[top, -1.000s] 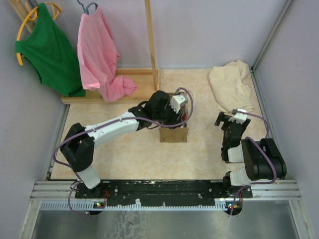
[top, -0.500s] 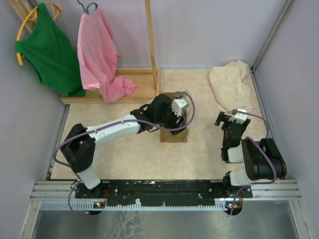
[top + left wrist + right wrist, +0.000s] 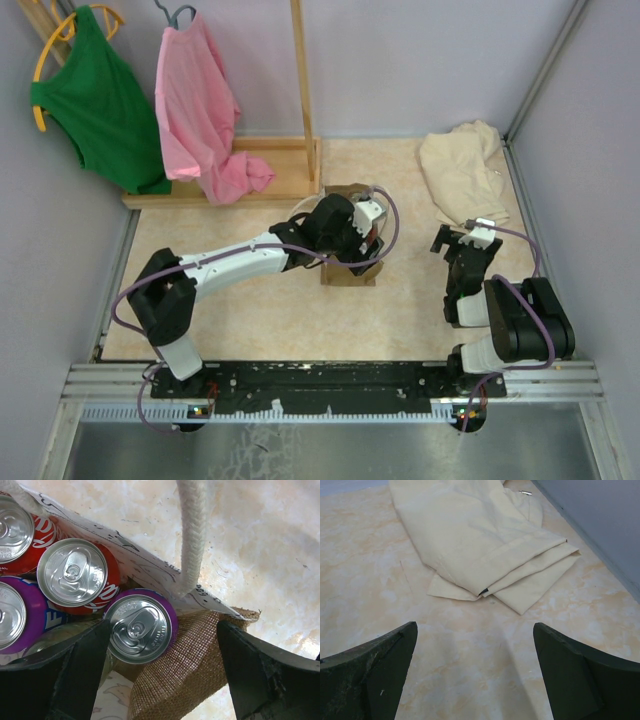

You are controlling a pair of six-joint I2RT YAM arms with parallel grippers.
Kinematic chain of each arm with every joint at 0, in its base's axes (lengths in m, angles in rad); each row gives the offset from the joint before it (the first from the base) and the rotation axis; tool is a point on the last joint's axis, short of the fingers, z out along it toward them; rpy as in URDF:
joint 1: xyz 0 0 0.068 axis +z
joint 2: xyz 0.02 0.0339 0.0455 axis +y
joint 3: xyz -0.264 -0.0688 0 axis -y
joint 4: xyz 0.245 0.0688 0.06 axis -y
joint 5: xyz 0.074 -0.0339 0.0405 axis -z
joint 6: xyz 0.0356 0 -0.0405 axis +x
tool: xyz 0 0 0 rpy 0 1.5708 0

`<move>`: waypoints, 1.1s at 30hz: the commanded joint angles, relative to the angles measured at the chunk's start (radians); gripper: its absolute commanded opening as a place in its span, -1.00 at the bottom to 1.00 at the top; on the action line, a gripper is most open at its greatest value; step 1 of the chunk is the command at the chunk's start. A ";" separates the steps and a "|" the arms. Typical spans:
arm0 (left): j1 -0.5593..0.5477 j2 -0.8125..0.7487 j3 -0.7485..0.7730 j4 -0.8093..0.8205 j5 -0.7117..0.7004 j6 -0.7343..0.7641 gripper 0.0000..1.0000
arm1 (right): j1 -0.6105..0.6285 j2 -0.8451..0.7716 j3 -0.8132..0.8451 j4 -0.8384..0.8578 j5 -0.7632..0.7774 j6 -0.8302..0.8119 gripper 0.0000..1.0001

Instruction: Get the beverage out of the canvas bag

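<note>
The left fingers (image 3: 80, 675) are hanging spread wide over the open mouth of the canvas bag (image 3: 348, 272), gripping nothing. The bag is sitting mid-desk (image 3: 260, 310), and the left arm is reaching over it from above. Several cans are standing upright inside, lids facing the wrist camera, but each can's long axis is running at a slant to the gripper's line of approach.

The purple can (image 3: 140, 629) is lying directly between the two fingers, close to one of them. The other finger is sitting out over the bag's burlap corner, beside the rope handle (image 3: 192, 530). A red can (image 3: 72, 572) is touching the purple one.

The right fingers (image 3: 375, 670) are also gaping and empty, well apart from the bag and facing the beige cloth heap (image 3: 480, 545). The left arm is probably the one to go down.
</note>
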 commanded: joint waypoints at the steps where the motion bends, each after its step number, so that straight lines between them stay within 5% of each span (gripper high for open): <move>1: -0.029 0.010 0.007 -0.096 -0.038 -0.019 0.87 | 0.005 0.001 0.025 0.044 0.011 0.002 0.98; 12: -0.081 -0.050 0.028 -0.112 -0.150 -0.017 0.85 | 0.005 0.001 0.025 0.044 0.011 0.001 0.98; 33: -0.080 0.130 0.081 -0.113 -0.196 0.006 0.80 | 0.006 0.001 0.025 0.044 0.011 0.001 0.98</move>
